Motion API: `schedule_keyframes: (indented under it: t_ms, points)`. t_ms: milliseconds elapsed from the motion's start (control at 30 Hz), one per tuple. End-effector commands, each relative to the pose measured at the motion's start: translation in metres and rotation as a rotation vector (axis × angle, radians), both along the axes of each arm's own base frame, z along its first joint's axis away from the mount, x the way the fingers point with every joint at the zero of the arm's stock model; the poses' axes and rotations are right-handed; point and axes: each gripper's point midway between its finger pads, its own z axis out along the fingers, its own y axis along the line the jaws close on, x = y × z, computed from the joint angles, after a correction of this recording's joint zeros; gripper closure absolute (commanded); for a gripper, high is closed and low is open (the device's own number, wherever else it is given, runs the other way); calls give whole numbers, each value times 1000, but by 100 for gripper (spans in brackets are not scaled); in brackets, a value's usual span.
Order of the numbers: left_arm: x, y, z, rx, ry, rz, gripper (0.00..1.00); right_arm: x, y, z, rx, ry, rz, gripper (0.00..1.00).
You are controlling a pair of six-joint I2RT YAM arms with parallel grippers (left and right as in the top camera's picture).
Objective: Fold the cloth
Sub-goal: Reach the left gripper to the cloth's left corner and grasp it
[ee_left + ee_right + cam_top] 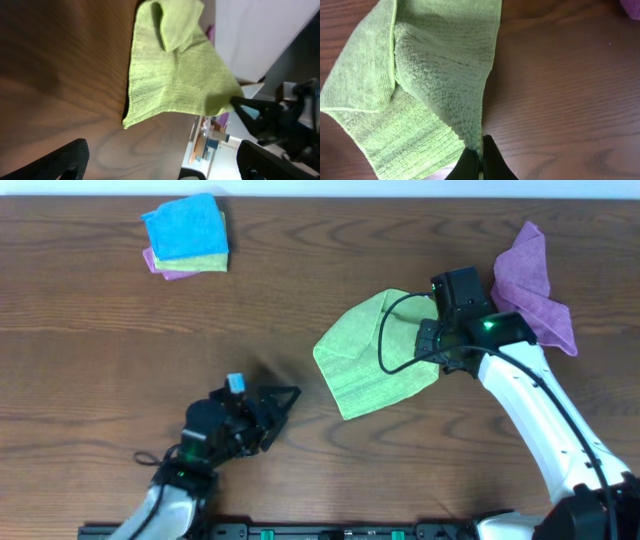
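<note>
The cloth lies right of centre on the wooden surface, rumpled rather than flat, with one edge turned over onto itself (the right wrist view shows the fuzzy flap doubled over the ribbed layer). The right fingers are pinched together on its right corner; from the wrist, the two black tips meet on the green point with no gap. The left wrist view shows that same corner drawn out to a peak in the black tips.

The left fingers stand spread wide, holding nothing, low over the bare wood just left of the cloth and apart from it; their tips frame the bottom of the wrist view.

A purple cloth lies crumpled just beyond the right arm. A stack of folded cloths (blue on top) sits at the far left corner.
</note>
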Motion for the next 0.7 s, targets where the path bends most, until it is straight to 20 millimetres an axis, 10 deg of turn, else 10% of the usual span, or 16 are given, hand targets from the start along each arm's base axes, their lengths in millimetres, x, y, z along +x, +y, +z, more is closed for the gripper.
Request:
schedule_keyframes:
  t_ms: [0,333,667]
  points:
    - [0,-15,-11,-8,66,-39,4,-2,-3,1,7,3,-27,99]
    - [25,-67,-19,44,83,-179,4,-5,-4,0,3,16,-27,99]
    - [29,-78,-41,65,121,-197,4,-5,-4,0,4,16,-27,99]
